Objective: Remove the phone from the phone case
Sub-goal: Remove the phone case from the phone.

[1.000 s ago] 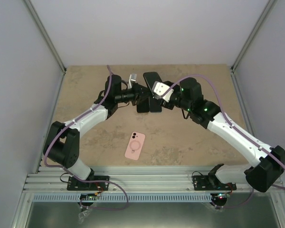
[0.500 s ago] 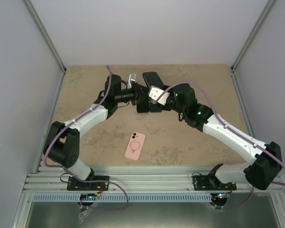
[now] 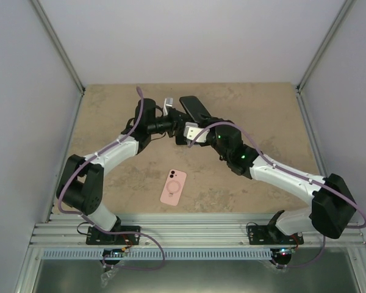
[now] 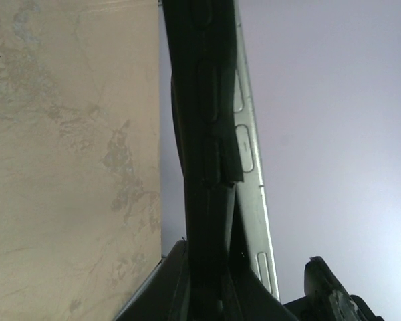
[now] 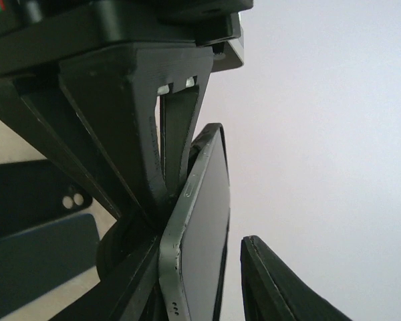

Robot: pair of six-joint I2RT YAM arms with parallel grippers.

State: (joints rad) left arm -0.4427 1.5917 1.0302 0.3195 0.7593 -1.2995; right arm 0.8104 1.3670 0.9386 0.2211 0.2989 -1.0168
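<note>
Phone [image 3: 194, 108] aloft, pink case [image 3: 174, 187] on table [image 3: 274, 122]

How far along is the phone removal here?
Not done: the phone is not fully out of its case. In hand: left gripper holds the phone aloft, right gripper open around it. Left: pulling it the rest of the way out.

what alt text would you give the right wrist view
A phone with a dark screen and grey edge stands edge-on between the camera's black fingers, close against one, a gap from the other. Black machinery fills the top left; a dark case shows lower left, pale wall right.
</note>
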